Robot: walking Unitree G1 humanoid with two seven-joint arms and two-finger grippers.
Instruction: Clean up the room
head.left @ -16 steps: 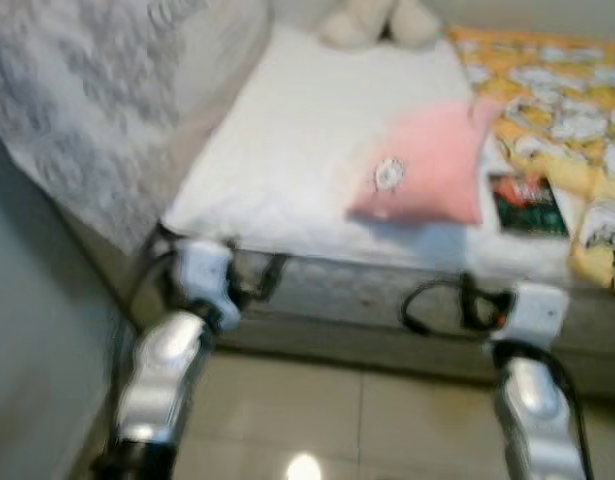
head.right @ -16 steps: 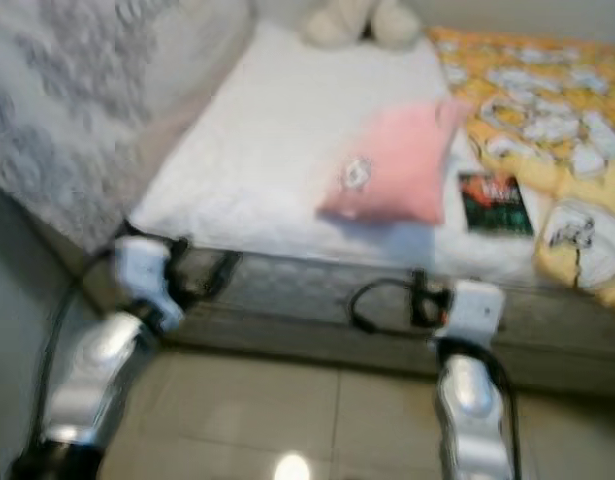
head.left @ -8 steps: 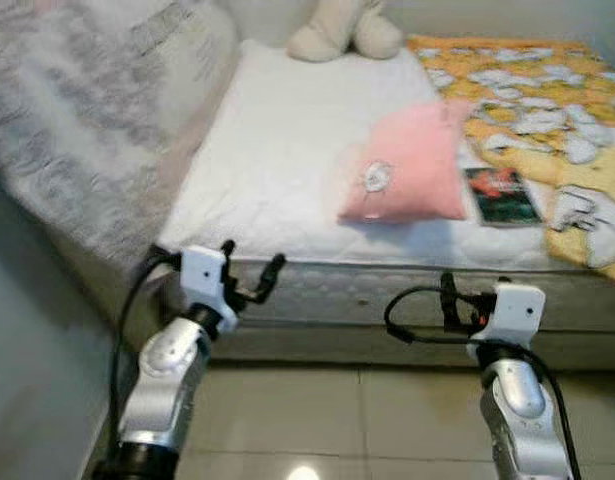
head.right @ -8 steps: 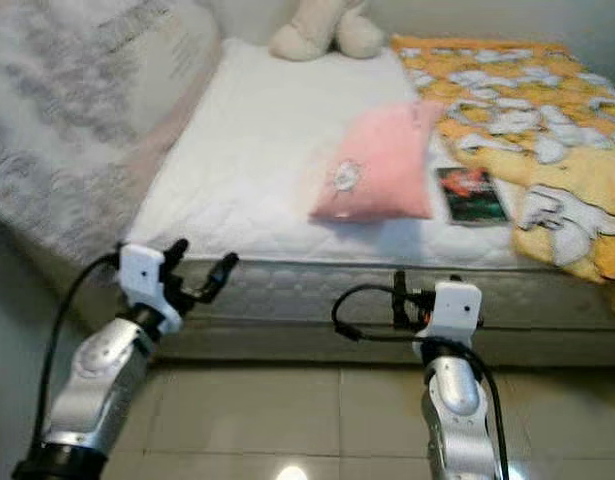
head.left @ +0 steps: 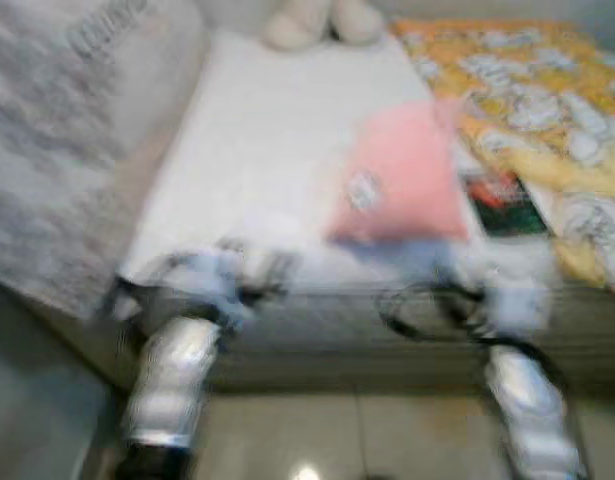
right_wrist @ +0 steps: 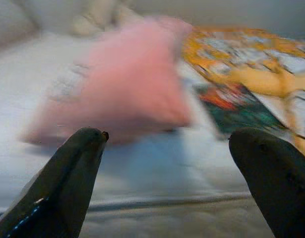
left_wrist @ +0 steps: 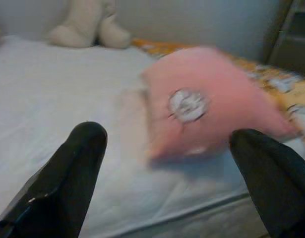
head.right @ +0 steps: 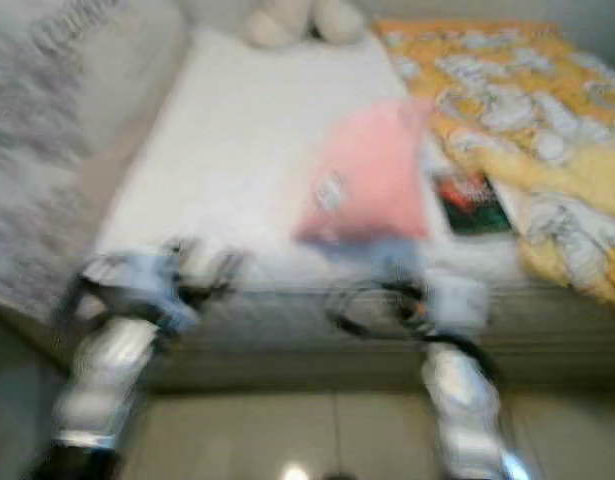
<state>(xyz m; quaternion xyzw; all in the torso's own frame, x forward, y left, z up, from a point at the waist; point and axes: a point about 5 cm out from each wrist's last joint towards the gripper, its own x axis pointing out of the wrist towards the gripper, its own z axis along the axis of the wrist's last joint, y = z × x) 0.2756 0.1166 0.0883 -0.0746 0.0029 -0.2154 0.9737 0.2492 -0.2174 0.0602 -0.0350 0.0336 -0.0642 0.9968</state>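
- The pillow point(head.left: 402, 180), pink with a small white round patch point(left_wrist: 188, 105), lies on the bed point(head.left: 277, 150), ahead of and between both grippers; any writing on the patch is too blurred to read.
- A dark book point(head.left: 502, 202) with red marks on its cover lies just beside the pillow, ahead of the right gripper point(right_wrist: 169, 148); its lettering cannot be read.
- An orange and white blanket point(head.right: 507, 90) lies beyond the book.
- A cream plush toy point(left_wrist: 90, 22) sits at the bed's far end, well beyond the left gripper point(left_wrist: 167, 148).
- The wrist views show both grippers with fingers spread wide, holding nothing, near the bed's edge.
- The blurred head views add a grey patterned cloth point(head.left: 47, 150) and the tile floor point(head.left: 387, 440).
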